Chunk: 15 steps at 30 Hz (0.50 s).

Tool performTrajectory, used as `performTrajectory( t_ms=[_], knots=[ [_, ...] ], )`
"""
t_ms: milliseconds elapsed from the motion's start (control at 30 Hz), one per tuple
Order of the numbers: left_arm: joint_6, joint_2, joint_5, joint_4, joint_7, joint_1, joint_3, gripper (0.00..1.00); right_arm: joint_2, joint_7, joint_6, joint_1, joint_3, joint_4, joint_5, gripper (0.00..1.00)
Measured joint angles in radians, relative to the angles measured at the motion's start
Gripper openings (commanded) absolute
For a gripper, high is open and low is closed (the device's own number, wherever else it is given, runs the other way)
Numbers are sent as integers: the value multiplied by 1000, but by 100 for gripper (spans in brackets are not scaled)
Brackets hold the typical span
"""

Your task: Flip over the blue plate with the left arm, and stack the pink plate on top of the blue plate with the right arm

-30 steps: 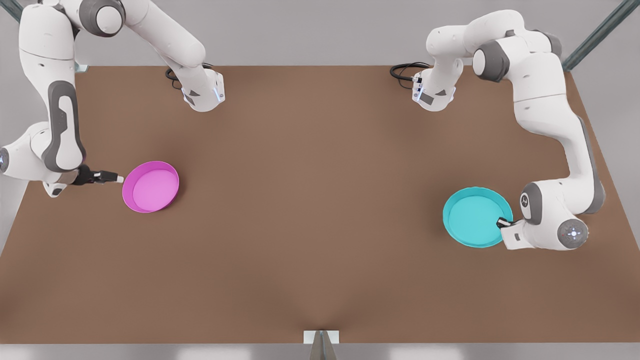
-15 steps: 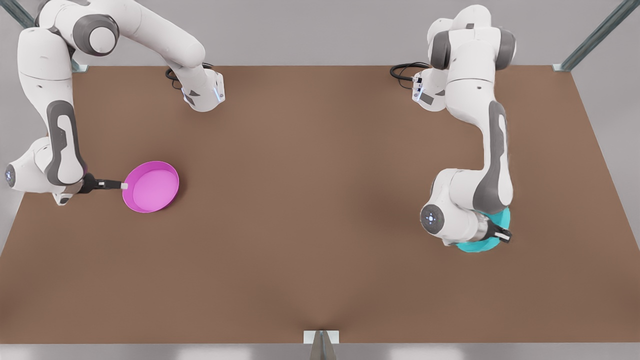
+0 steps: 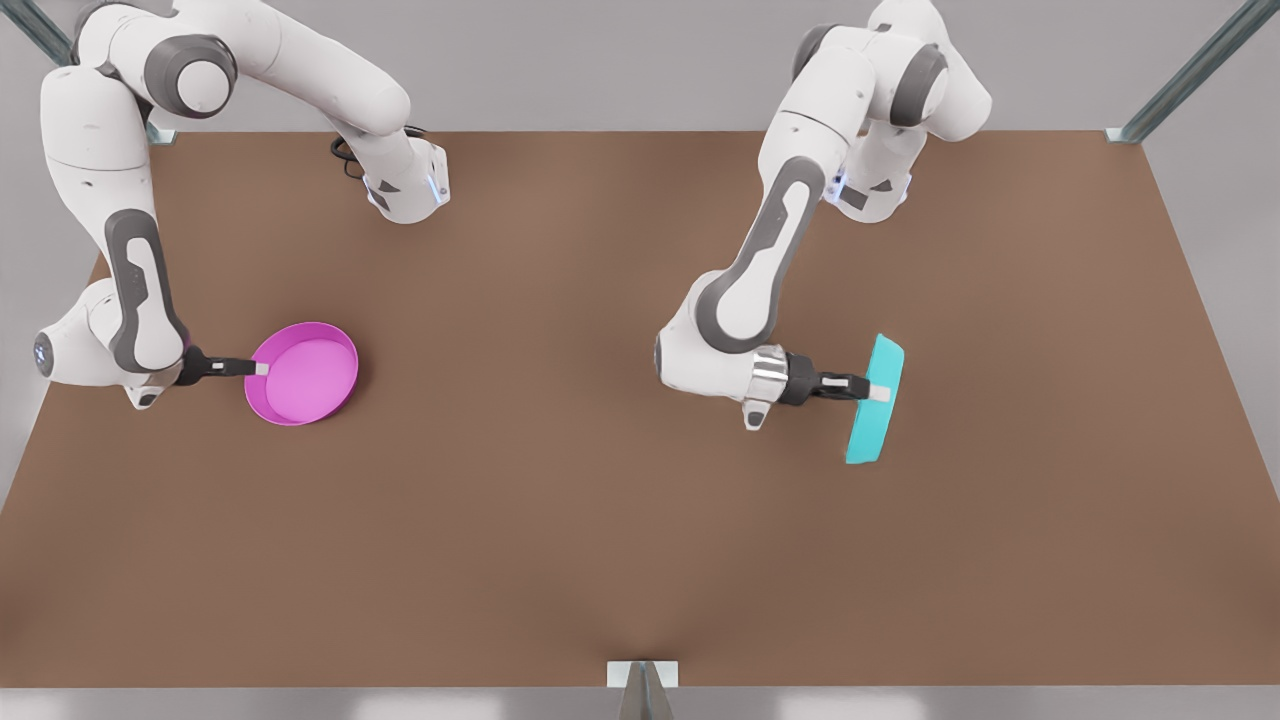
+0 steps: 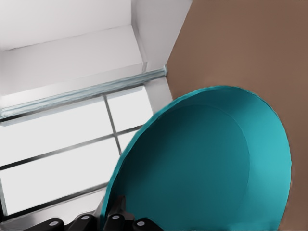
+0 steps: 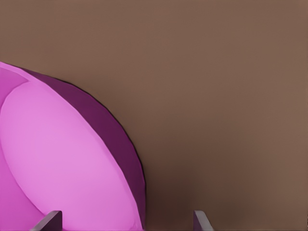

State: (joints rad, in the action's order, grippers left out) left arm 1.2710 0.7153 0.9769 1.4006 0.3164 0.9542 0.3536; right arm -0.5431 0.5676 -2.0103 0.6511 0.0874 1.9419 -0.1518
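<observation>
The blue plate point(image 3: 872, 418) hangs above the table on the front view's right, turned up on edge. My left gripper point(image 3: 872, 391) is shut on its rim, reaching in from the side toward the table's middle. In the left wrist view the blue plate's hollow side point(image 4: 202, 163) faces the camera, with the black fingers point(image 4: 118, 216) at its rim. The pink plate point(image 3: 305, 372) lies flat, hollow side up, on the front view's left. My right gripper point(image 3: 258, 369) is open at the pink plate's outer rim. The pink plate's rim point(image 5: 130, 159) runs between the two spread fingertips point(image 5: 50, 220).
The brown table point(image 3: 600, 500) stretches wide between the two plates. Both arm bases point(image 3: 405, 185) stand at the far edge with black cables. A small metal bracket point(image 3: 642, 675) sits at the near edge.
The left arm held the blue plate by its outer rim, lifted it off the table and tipped it on edge, carrying it toward the middle. The right gripper crept up to the pink plate's rim.
</observation>
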Motion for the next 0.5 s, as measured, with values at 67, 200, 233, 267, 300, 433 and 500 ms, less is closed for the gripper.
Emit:
performTrajectory(
  t_ms=[67,200,233,267,300,433,500],
  knots=[
    [-41,20,8,1,69,42,-1,21,0,0,2,5,0,0,0,100],
    [-98,68,16,1,150,113,-1,21,0,0,-1,1,0,0,0,100],
    [-110,78,16,1,176,125,-1,21,-1,0,-1,2,0,0,0,100],
    [-119,95,15,1,202,138,-1,21,-2,0,-1,1,0,0,0,100],
    [-125,107,14,1,223,151,-1,21,-2,0,-1,1,0,0,0,100],
    [-159,143,8,1,291,179,-6,21,-2,-10,-4,-1,0,-3,-10,100],
    [-169,157,7,1,302,203,-6,21,-2,-12,-5,-2,1,-3,-14,100]
  ],
)
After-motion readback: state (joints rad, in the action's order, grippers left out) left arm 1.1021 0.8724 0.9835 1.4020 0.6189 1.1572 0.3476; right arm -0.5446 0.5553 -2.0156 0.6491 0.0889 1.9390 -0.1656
